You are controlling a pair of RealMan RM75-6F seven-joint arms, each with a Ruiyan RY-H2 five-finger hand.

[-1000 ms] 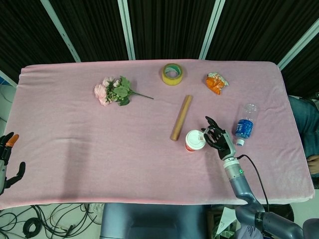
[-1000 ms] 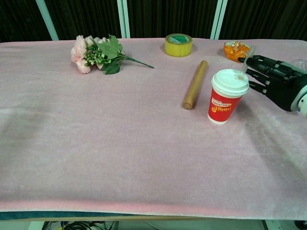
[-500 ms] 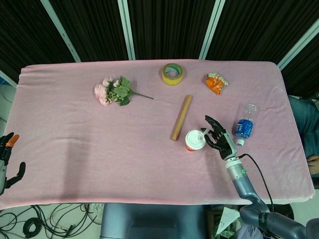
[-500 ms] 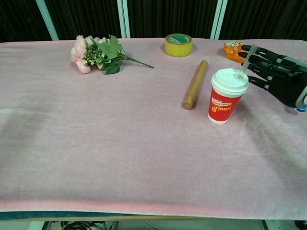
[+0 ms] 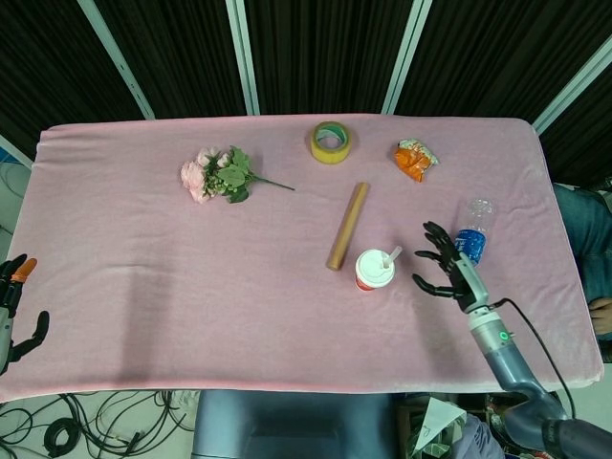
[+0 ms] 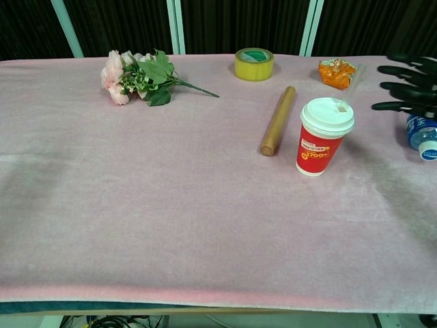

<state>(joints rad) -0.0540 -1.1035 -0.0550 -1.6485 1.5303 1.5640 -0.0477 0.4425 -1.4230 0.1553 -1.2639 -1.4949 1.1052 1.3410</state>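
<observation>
One red paper cup (image 5: 374, 271) stands upright on the pink table (image 5: 143, 287), just to the left of the right hand (image 5: 449, 268).

Its white lid is on and a straw (image 5: 391, 256) leans out toward that hand; what is inside cannot be seen. The right hand hovers with fingers spread wide, holding nothing, apart from the cup. A capped water bottle (image 5: 472, 232) lies just behind it, and a cardboard tube (image 5: 348, 226) lies beyond the cup. The left hand (image 5: 13, 306) hangs off the table's far left edge, fingers loosely apart and holding nothing.
</observation>
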